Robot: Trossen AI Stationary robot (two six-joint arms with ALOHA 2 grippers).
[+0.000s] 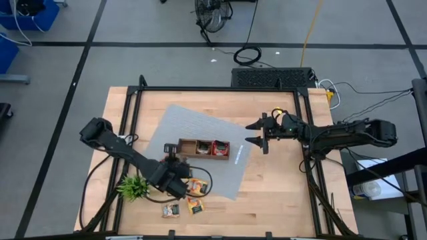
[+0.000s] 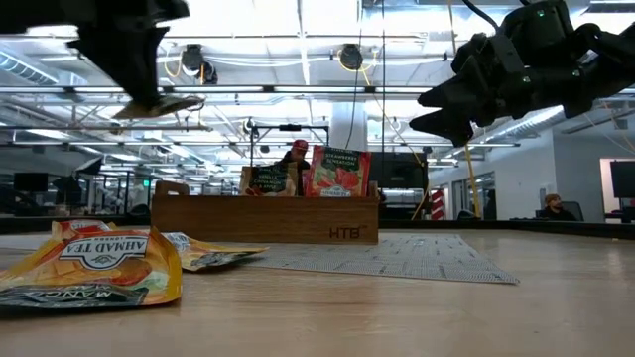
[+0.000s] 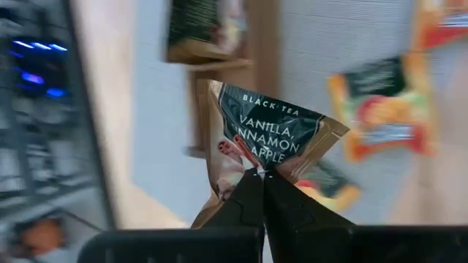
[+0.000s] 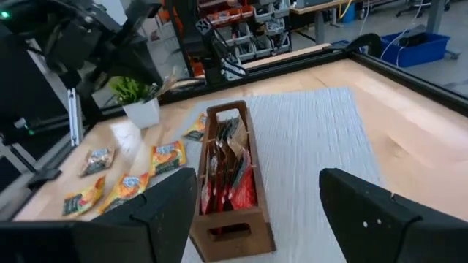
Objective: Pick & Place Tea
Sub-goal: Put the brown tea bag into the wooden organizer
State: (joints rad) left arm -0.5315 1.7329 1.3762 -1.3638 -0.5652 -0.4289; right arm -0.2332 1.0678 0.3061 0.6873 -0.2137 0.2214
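The wooden tray, stamped "HTB", stands between the two grippers on the bench. The right gripper waits near it, fingers spread wide and empty. The left gripper is pinched tight on the middle of a tea sachet reading "BLACK TEA VANILLA, CINNAMON APPLE"; such a thin corner hold may slip or let it swing. A loose sachet reads "AHMAD TEA".

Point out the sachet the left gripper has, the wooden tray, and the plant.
vanilla cinnamon apple sachet [image 3: 267, 139], left wrist view, printed face.
wooden tray [image 1: 185, 154], high view, near side wall.
plant [image 1: 132, 187], high view, green leaves.
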